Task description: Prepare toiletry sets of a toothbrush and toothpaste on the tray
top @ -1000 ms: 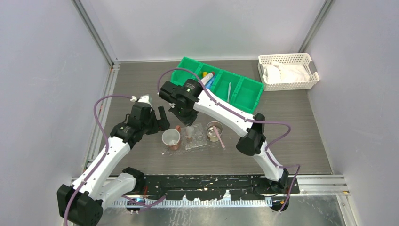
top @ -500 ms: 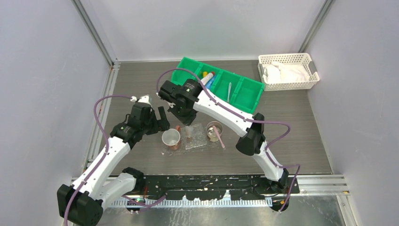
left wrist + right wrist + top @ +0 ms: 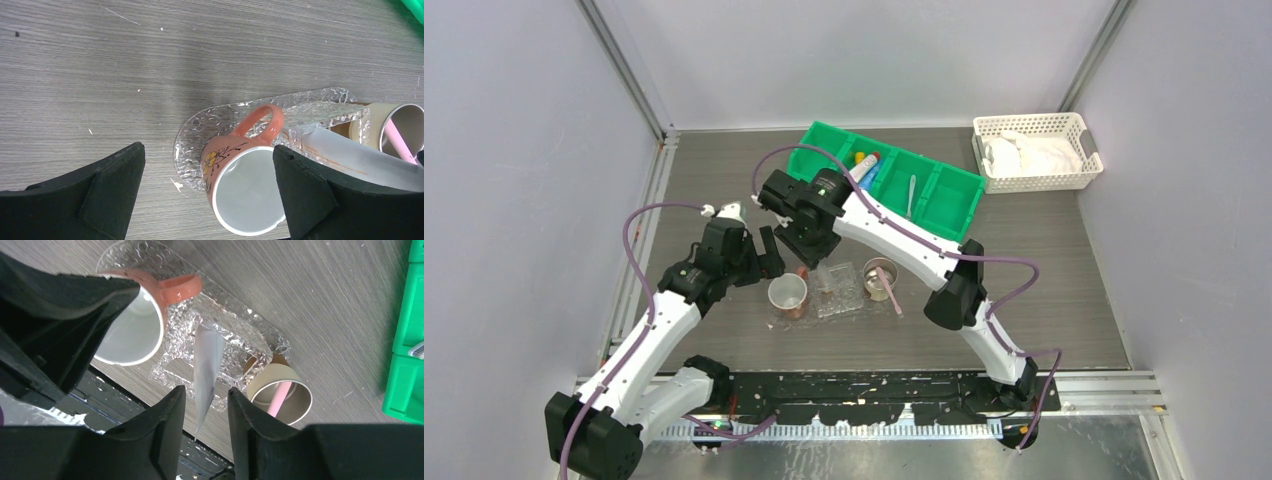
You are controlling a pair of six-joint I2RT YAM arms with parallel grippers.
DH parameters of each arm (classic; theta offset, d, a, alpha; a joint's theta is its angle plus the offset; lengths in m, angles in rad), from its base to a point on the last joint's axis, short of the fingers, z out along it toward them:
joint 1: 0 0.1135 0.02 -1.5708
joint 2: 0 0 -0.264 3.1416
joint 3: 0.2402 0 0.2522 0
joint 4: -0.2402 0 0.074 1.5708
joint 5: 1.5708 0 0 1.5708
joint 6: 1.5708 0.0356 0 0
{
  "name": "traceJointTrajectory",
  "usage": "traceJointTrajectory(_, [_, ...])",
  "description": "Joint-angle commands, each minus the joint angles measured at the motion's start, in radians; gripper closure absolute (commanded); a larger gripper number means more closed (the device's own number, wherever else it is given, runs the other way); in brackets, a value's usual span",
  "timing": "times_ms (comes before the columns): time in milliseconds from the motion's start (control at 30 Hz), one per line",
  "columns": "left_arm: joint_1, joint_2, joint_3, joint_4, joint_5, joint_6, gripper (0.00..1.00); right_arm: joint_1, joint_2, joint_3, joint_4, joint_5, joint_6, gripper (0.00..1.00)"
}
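Observation:
The see-through tray holds an orange mug and a tan cup with a pale pink toothbrush in it. A white toothpaste tube stands tilted on the tray beside the mug's handle. Its flat end reaches up between the fingers of my right gripper, with a gap on each side. The right gripper is open. My left gripper is wide open and empty, hovering just left of the mug. The tube also shows in the left wrist view.
A green four-compartment bin behind the tray holds more toothpaste tubes and a grey toothbrush. A white lattice basket with cloth stands at the back right. Metal frame rails run along the table's edges.
My right gripper has shifted slightly left, while the white tube stays where it was. The left arm has not moved.

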Motion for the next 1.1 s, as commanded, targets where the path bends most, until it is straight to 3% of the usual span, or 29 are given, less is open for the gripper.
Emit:
traceJointTrajectory(0, [0.007, -0.013, 0.013, 0.010, -0.009, 0.018, 0.00, -0.020, -0.098, 0.009, 0.090, 0.026, 0.001, 0.54])
traceJointTrajectory(167, [0.007, -0.017, 0.022, -0.005, -0.019, 0.024, 0.00, -0.094, -0.184, -0.025, 0.203, 0.091, 0.022, 0.47])
traceJointTrajectory(367, [0.007, -0.017, 0.027, -0.012, -0.025, 0.028, 0.00, -0.249, -0.258, -0.186, 0.451, 0.182, -0.027, 0.44])
traceJointTrajectory(567, [0.007, -0.018, 0.027, -0.012, -0.016, 0.026, 0.00, -0.316, -0.107, -0.233, 0.653, 0.349, -0.185, 0.44])
traceJointTrajectory(800, [0.007, -0.013, 0.019, 0.001, -0.007, 0.028, 0.00, -0.343, 0.060, -0.178, 0.757, 0.343, -0.274, 0.47])
traceJointTrajectory(1067, [0.007, 0.029, -0.013, 0.052, 0.003, 0.028, 0.00, -0.342, 0.134, -0.212, 0.874, 0.357, -0.347, 0.48])
